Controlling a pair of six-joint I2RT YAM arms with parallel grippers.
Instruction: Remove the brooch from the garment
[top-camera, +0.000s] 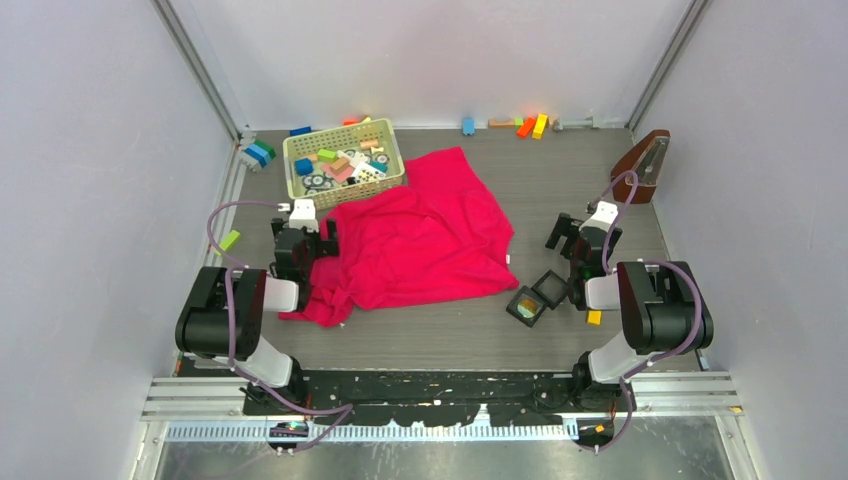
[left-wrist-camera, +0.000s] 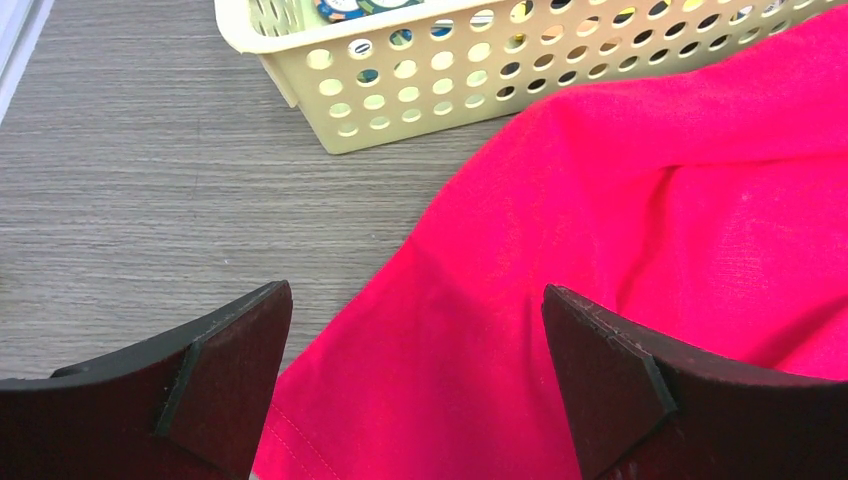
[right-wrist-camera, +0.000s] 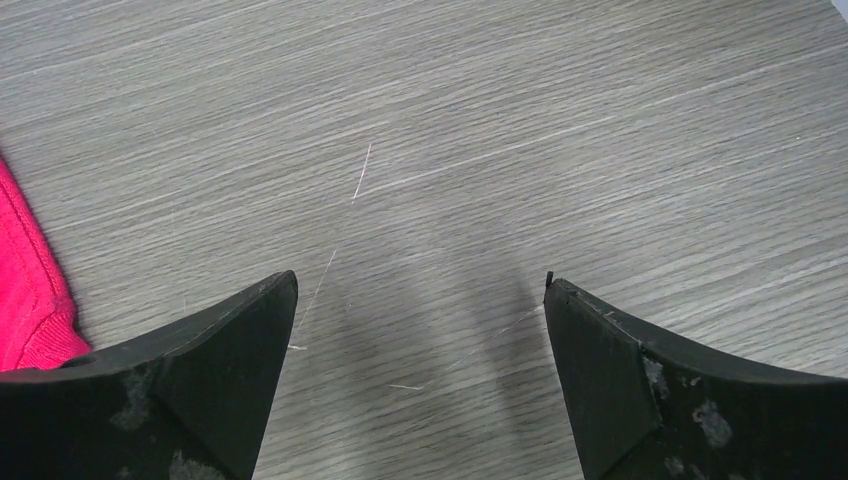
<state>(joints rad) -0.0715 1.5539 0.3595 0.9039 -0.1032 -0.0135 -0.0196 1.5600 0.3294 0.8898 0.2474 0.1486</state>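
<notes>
The crimson-pink garment (top-camera: 420, 240) lies crumpled in the middle of the table. It also fills the right of the left wrist view (left-wrist-camera: 650, 200) and shows at the left edge of the right wrist view (right-wrist-camera: 30, 290). The brooch (top-camera: 526, 304), a small pale yellowish-green disc, lies in a black square tray (top-camera: 513, 310) to the right of the garment, apart from it. My left gripper (top-camera: 305, 232) is open and empty, its jaws wide over the garment's left edge (left-wrist-camera: 415, 380). My right gripper (top-camera: 568, 232) is open and empty over bare table (right-wrist-camera: 420, 370), behind the trays.
A pale yellow perforated basket (top-camera: 343, 160) of toy blocks touches the garment's far left corner (left-wrist-camera: 500, 70). A second black tray (top-camera: 548, 287) adjoins the first. A brown metronome (top-camera: 645, 165) stands at the far right. Loose blocks (top-camera: 532, 126) line the back wall.
</notes>
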